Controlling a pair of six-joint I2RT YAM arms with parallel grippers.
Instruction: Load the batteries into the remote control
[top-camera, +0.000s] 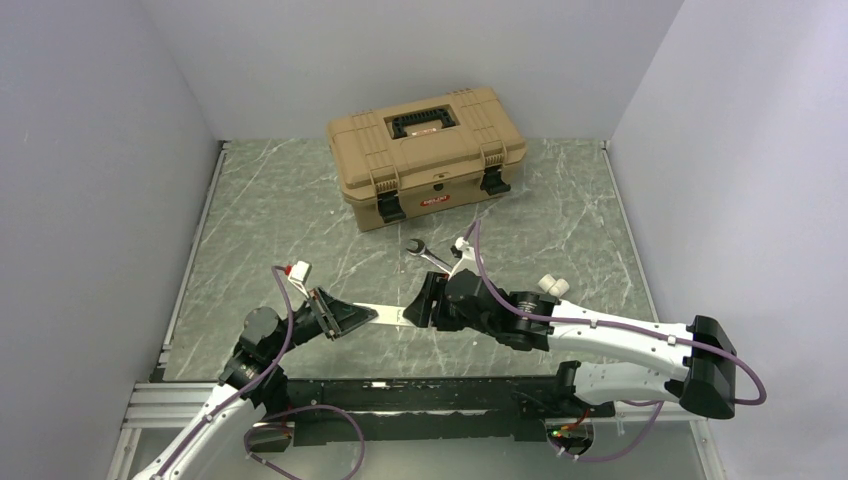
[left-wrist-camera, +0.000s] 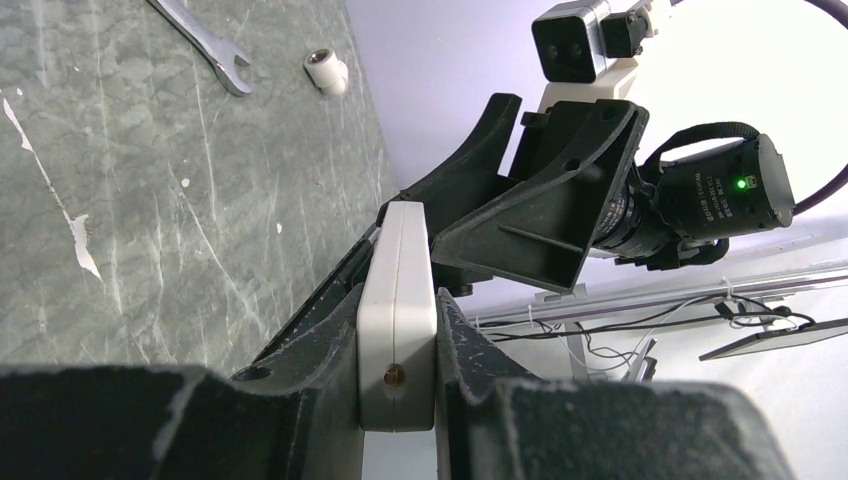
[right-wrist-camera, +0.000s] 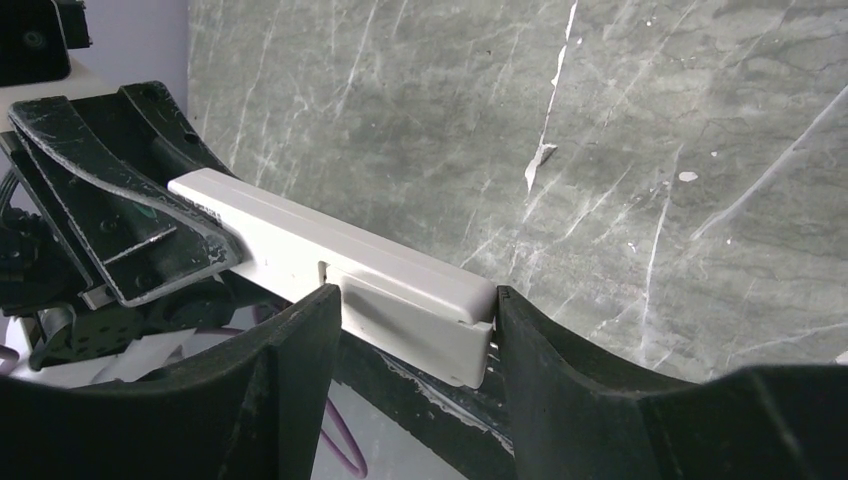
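Observation:
The remote control (top-camera: 388, 315) is a slim white bar held level above the table between both arms. My left gripper (top-camera: 365, 318) is shut on its left end; in the left wrist view the bar (left-wrist-camera: 398, 290) sits clamped edge-on between the black pads of that gripper (left-wrist-camera: 398, 335). My right gripper (top-camera: 416, 308) brackets the other end lengthwise. In the right wrist view one finger (right-wrist-camera: 300, 350) meets the step of the cover panel (right-wrist-camera: 410, 300) and the other finger (right-wrist-camera: 540, 350) presses the bar's end. No batteries are in view.
A tan toolbox (top-camera: 425, 150) stands shut at the back of the table. A steel wrench (top-camera: 428, 256) lies just beyond the right gripper, with a small white fitting (top-camera: 553, 286) to its right. Grey walls close in both sides.

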